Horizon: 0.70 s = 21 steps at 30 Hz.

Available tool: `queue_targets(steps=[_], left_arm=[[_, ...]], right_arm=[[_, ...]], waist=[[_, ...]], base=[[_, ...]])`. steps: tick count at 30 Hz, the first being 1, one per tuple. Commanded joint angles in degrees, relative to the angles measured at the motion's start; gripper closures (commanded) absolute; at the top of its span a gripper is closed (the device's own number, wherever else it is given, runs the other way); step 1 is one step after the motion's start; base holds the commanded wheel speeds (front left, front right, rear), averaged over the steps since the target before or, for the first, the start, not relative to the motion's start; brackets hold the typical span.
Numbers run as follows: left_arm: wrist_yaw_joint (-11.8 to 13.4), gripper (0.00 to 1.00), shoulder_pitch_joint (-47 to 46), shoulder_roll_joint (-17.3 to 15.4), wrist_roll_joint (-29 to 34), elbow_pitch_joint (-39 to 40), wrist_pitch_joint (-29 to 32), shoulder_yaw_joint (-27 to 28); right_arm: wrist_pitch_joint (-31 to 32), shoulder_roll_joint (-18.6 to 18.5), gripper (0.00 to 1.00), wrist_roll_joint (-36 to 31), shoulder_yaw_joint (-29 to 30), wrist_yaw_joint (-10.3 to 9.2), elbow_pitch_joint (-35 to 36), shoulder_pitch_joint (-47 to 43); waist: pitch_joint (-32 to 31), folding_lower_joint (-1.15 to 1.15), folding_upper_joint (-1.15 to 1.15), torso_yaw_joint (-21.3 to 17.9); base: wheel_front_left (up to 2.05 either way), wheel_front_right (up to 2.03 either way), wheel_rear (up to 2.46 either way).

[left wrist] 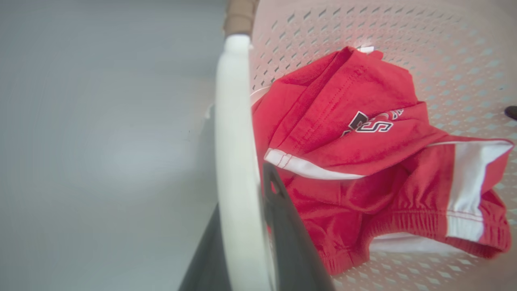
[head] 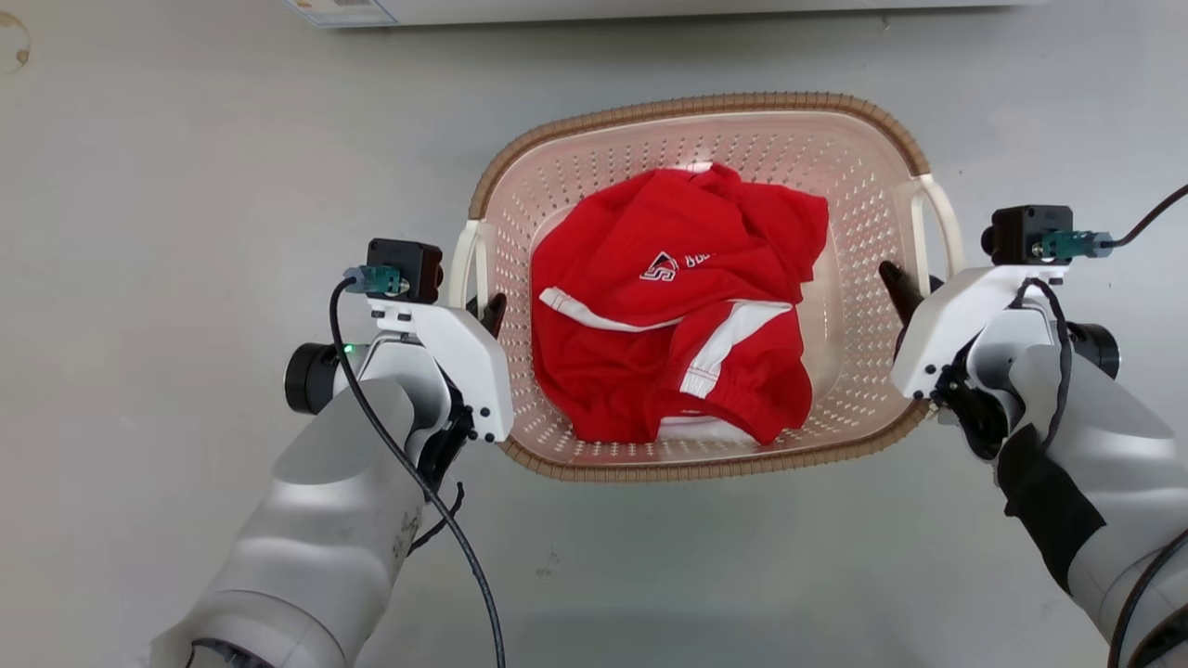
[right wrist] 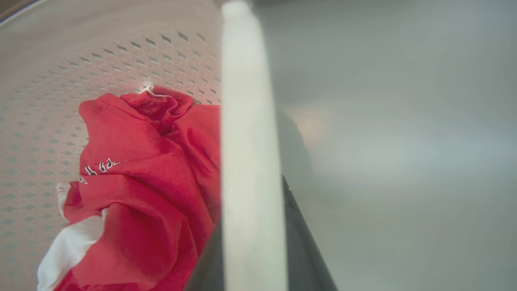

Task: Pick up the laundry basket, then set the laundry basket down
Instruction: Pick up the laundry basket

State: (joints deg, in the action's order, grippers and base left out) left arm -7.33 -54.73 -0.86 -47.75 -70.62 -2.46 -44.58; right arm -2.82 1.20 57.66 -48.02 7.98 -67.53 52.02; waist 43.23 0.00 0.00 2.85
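Two pairs of jaws flank the small oval pink-beige perforated plastic laundry basket [head: 705, 100] in the head view, over grey floor [head: 186, 186]. Left wrist: left jaws pinch its white side handle [left wrist: 236, 161]. Right wrist: right jaws clamp the other handle [right wrist: 250, 161]. I'd raise both arms evenly, keeping it level.

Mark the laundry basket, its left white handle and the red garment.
laundry basket [head: 705, 104]: head view, brown far rim.
left white handle [head: 463, 262]: head view, its outer strip.
red garment [head: 594, 250]: head view, cloth beside the logo.
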Motion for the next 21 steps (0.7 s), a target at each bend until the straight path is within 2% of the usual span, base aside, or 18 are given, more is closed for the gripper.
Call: queue_targets(steps=[1,21], left_arm=[[-0.15,1.00,2.30,-5.82,-0.10,-1.40,0.15,0.59],[-0.15,1.00,14.72,-9.94,-8.40,-1.99,9.25,-0.28]], right_arm=[[-0.20,-4.09,1.00,0.76,-0.17,-0.49,-1.52,-3.00],[-0.78,-4.08,1.00,7.94,-8.05,-0.49,0.33,-14.23]], waist=[[-1.45,0.00,0.00,-0.36],[-20.48,0.00,0.00,-5.20]], base=[[0.00,0.00,0.00],[0.00,0.00,0.00]])
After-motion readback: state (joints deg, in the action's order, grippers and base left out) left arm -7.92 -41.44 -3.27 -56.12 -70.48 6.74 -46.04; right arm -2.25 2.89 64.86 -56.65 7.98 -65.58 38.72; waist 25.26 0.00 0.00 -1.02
